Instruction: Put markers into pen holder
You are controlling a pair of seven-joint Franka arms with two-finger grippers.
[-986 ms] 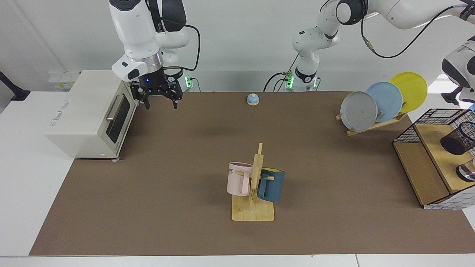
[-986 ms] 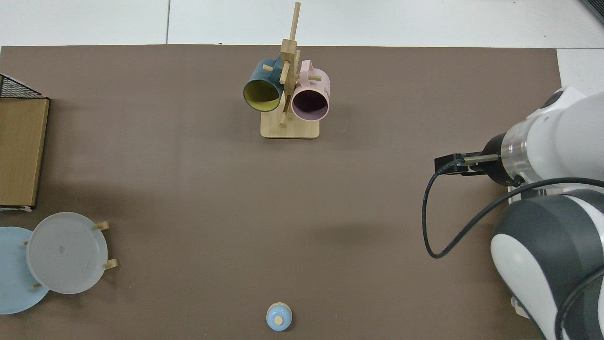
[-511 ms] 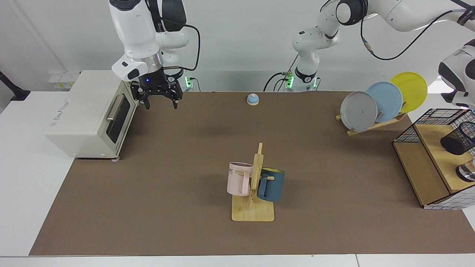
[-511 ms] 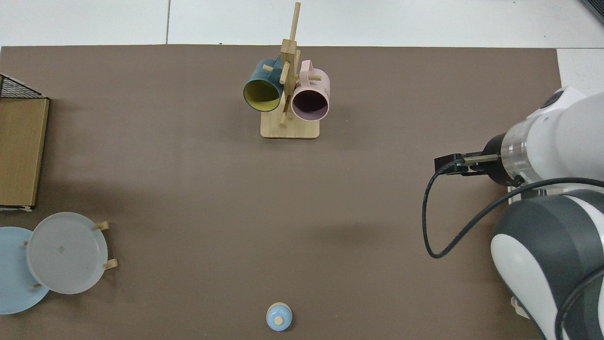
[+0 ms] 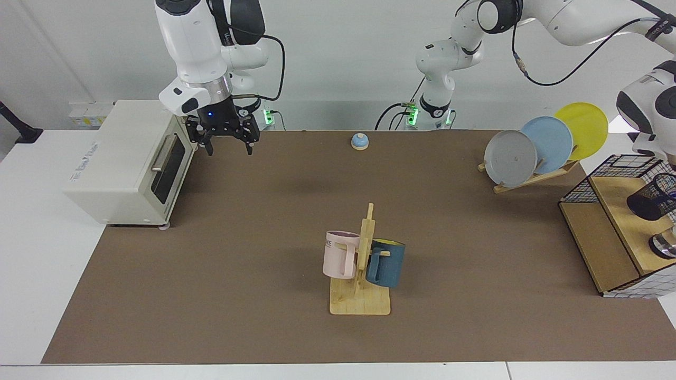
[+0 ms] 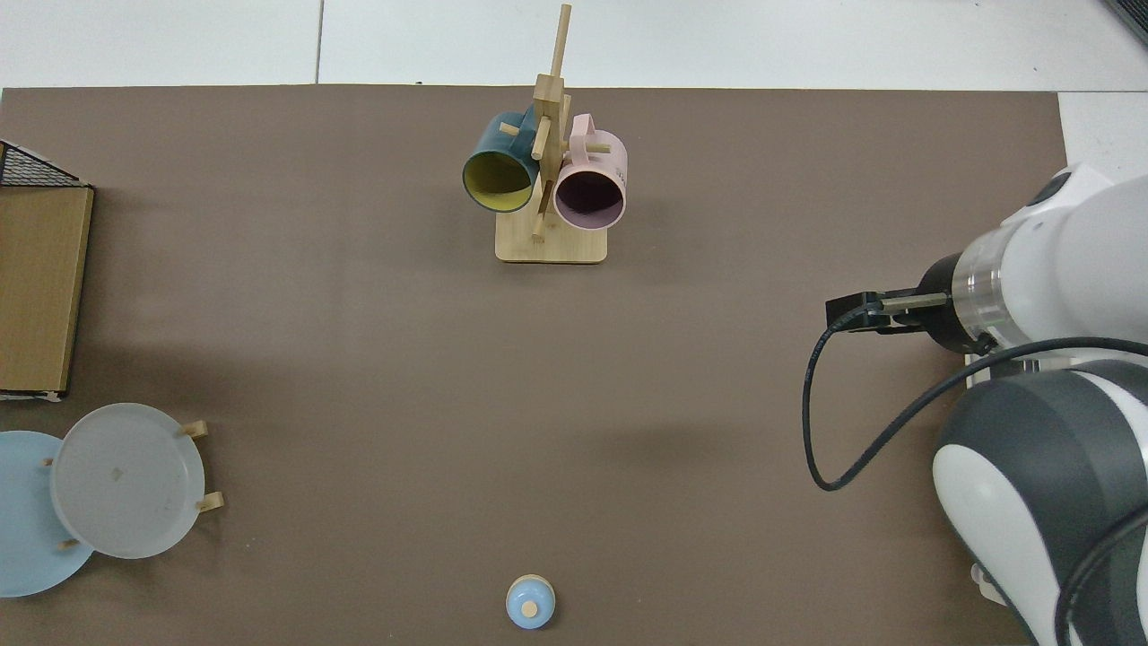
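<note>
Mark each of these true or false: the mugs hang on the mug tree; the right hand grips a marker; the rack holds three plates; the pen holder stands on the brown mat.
1. The pink mug and the blue mug hang on the wooden mug tree. True.
2. The right hand grips a marker. False: it is open and empty, hovering beside the toaster oven.
3. The plate rack holds a grey plate, a blue plate and a yellow plate. True.
4. The pen holder stands on the brown mat. False: it is on the wooden shelf at the facing view's right edge.
</note>
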